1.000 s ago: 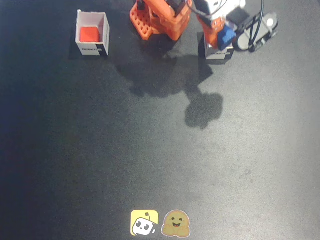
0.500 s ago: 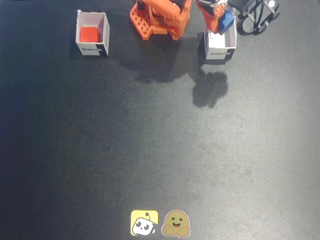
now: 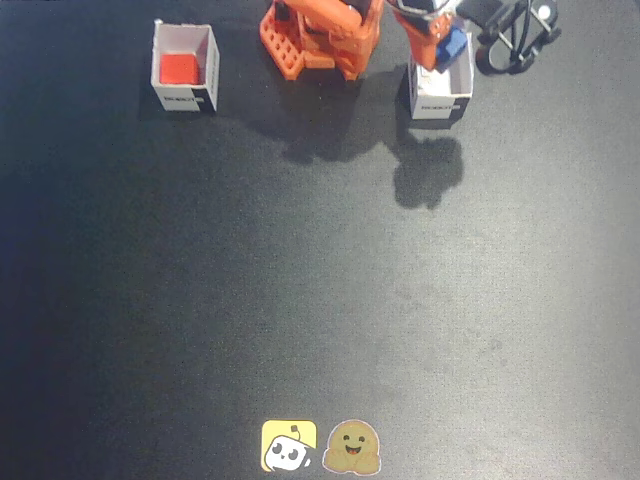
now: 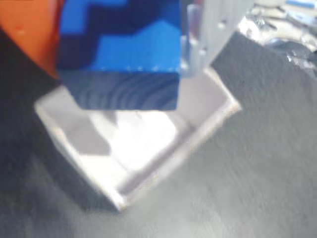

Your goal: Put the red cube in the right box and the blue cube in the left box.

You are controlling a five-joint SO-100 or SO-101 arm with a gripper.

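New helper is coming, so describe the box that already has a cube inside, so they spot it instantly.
Start at the orange robot base at the top of the fixed view. To its left stands a small white open-topped box. Unlike the other box, it holds the red cube.

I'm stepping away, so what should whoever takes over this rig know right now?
Gripper: shut on the small bright-blue cube, held above the open white box at the right of the fixed view.
The small bright-red cube lies inside the other white box at the left of the fixed view: done.
Left: lower the blue cube, release it into the box, withdraw.
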